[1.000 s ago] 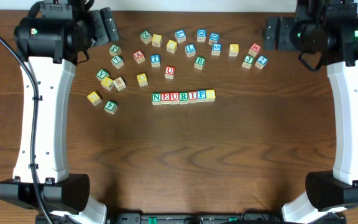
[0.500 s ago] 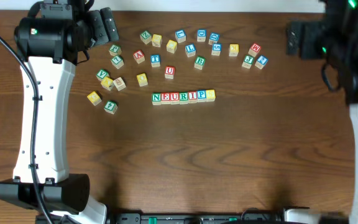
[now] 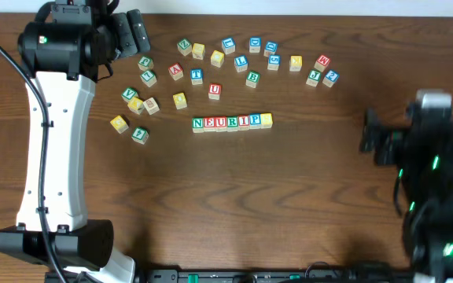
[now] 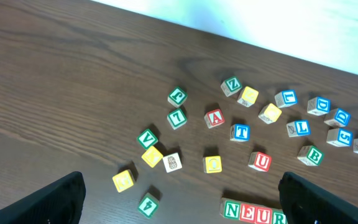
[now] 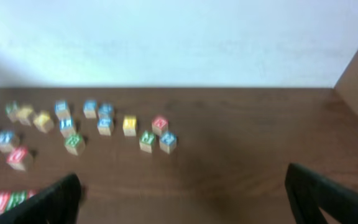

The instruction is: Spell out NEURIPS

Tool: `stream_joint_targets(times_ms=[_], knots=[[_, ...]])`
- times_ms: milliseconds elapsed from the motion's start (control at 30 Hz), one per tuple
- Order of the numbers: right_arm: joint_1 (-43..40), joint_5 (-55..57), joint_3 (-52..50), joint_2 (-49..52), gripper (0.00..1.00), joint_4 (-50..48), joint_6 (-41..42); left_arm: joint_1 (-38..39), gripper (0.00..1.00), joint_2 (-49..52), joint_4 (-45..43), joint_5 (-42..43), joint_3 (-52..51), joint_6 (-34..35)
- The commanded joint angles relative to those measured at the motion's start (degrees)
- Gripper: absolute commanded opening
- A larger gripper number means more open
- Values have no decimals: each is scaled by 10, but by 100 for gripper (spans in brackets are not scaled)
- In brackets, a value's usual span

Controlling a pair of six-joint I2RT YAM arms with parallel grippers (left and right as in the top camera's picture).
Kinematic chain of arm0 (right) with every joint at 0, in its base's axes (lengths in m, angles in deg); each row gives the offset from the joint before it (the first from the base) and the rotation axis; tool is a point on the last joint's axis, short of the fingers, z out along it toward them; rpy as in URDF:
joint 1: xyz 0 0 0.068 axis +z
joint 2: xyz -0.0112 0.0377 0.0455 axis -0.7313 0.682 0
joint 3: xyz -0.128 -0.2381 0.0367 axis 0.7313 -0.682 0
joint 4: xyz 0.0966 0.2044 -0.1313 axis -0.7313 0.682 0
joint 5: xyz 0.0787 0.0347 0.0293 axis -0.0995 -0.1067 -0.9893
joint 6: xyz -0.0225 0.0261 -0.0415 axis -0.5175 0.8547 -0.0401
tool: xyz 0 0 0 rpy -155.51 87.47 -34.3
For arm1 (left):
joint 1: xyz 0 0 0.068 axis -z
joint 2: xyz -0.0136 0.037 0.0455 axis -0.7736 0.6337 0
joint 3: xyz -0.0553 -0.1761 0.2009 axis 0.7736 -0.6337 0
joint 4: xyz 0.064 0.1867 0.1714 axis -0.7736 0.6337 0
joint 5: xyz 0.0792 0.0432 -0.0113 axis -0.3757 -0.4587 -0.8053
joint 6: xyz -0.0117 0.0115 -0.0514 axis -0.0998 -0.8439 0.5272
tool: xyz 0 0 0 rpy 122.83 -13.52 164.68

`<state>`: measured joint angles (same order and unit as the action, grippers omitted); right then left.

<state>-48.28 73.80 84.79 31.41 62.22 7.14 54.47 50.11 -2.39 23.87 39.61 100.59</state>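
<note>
Right claw (image 3: pixel 370 140) pulled back — wide, empty; left claw (image 3: pixel 136 30) wide; NEURIPS (image 3: pixel 232 122) in row.

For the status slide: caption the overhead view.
Cube row spelling NEURIP plus a yellow cube; spare letter cubes scattered beyond.

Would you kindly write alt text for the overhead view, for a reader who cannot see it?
A row of cubes spells NEURIP, then a yellow cube, on a wooden table. Loose letter cubes lie behind it; the left arm and right arm flank them.
</note>
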Motion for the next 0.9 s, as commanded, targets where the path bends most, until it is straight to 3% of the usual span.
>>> stream_joint_targets(times_ms=[0,200,433,667,867], knots=[[-2,-1,-109,-91,99,-43,-5,-2,98,3,2,-3,1,-5],[-2,-17,-273,-229,99,-121,-3,-2,98,3,2,-3,1,-5],[-2,-21,-395,-327,99,-186,36,-2,98,3,2,-3,1,-5],[-2,-32,-469,-384,99,-210,38,-2,98,3,2,-3,1,-5],[-2,-31,-473,-391,99,-214,36,-2,98,3,2,-3,1,-5]])
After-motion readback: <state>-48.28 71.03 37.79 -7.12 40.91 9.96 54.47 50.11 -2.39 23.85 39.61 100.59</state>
